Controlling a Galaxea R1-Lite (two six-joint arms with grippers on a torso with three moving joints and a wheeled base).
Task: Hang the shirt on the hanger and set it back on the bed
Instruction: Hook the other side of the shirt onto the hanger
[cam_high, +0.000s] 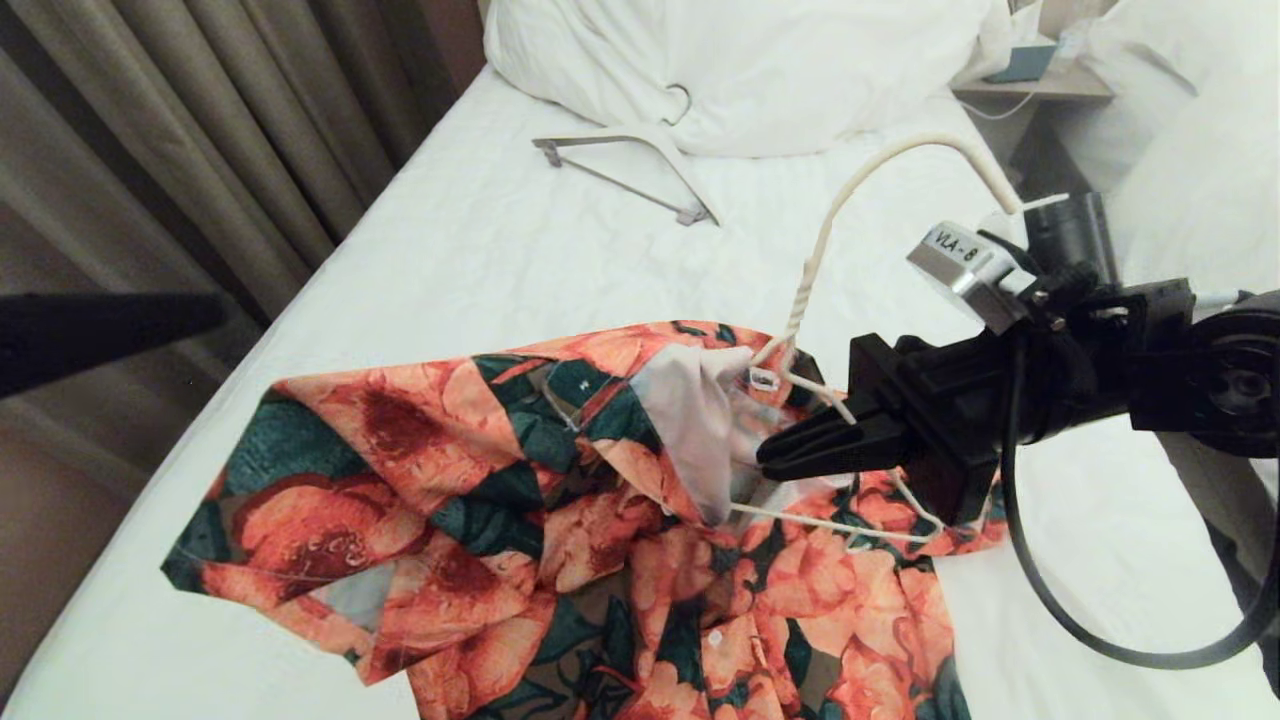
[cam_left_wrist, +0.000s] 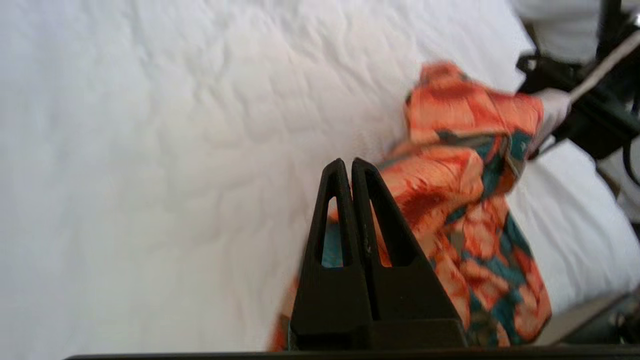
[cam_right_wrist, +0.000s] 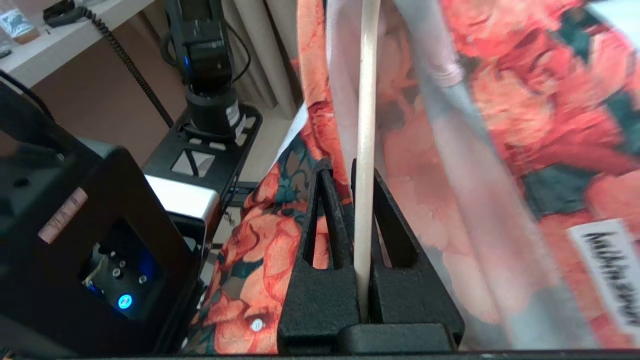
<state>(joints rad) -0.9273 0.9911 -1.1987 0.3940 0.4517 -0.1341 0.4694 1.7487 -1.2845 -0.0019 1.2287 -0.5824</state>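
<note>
So the right gripper (cam_high: 775, 455) has its black fingers pinched tight on the hanger (cam_high: 815, 270), clamping one thin cream wire arm right where it runs under the shirt's collar. In the right wrist view the wire (cam_right_wrist: 365, 150) sits squarely between the two fingers, with flowered cloth on both sides of it. The hanger's twisted neck and long curved hook stick up and away from the collar toward the pillow end.

The left gripper (cam_left_wrist: 348, 167) has its fingers pressed together with nothing between them, hanging over the white sheet just beside the shirt's outer edge. In the head view only a dark blurry bar of that arm (cam_high: 100, 335) shows at the left edge.

Count: one shirt (cam_high: 480, 500), orange-coral flowers and dark green leaves, lying crumpled on the bed (cam_high: 450, 250) near the foot end, pale inside showing at the neck (cam_high: 690, 410). Two hangers: the thin cream one in the grip, and a thicker grey-white hanger (cam_high: 630, 170) lying flat up by the pillow (cam_high: 740, 70). Two grippers.

Room-wise, there's a wide strip of bare sheet between the shirt and the grey-white hanger. The bed's left edge runs along brown curtains (cam_high: 200, 130), and the shirt's sleeve lies close to that edge. A nightstand (cam_high: 1040, 85) is off the far right corner.
</note>
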